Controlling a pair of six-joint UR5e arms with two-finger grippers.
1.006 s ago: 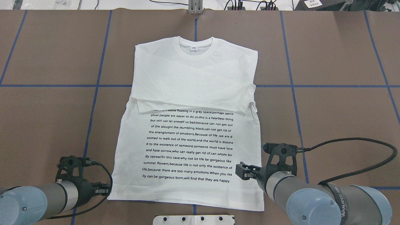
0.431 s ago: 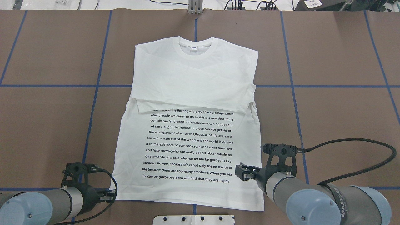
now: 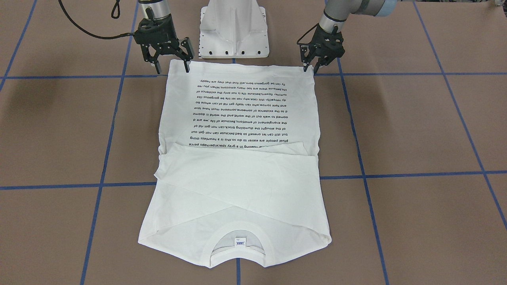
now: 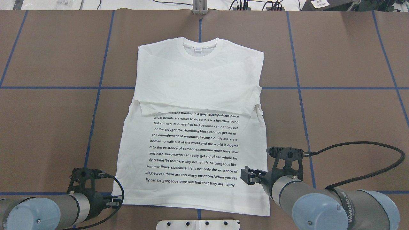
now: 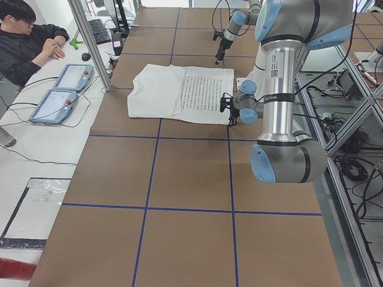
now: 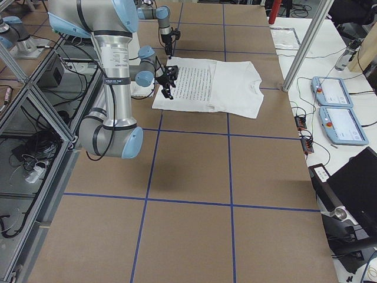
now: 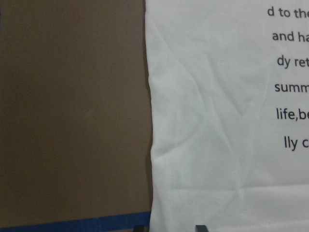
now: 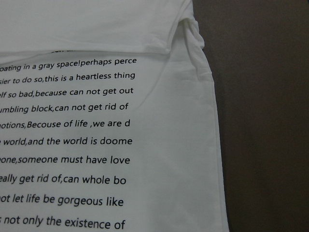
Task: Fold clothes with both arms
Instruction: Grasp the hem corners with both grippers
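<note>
1. The white T-shirt (image 4: 195, 80) lies flat, front up, in the middle of the brown desk (image 4: 48, 127). Its long axis runs straight away from the robot. The collar (image 4: 200, 48) with its small neck label (image 4: 198, 49) is at the far end, and the hem (image 4: 191, 204) is at the near end, just in front of the white pedestal base (image 3: 233, 27).
2. The left pincer (image 3: 310, 70) points down at the hem corner on the robot's left. Its fingers are parted by a narrow gap and grip nothing. The tips are at the corner's edge, but I cannot tell whether they touch the cloth.
3. The left wrist view shows the shirt's side edge running up the frame. Bare desk and a strip of blue tape (image 7: 72, 223) lie beside it, and a dark fingertip sliver sits at the bottom over the hem.
4. Both sleeves (image 4: 198, 95) are folded in across the chest and overlap. Their lower edge hides part of the first line of the black text block (image 4: 195, 150). The text fills the lower half of the shirt and reads upright from the robot's side.
5. The right pincer (image 3: 173, 71) stands at the hem corner on the robot's right with its fingers spread wide and nothing between them. One tip is over the cloth just inside the corner, and the other is over bare desk beside it.
6. The right wrist view shows the shirt's right edge, the ends of the text lines, and the folded sleeve edge at the top.
</note>
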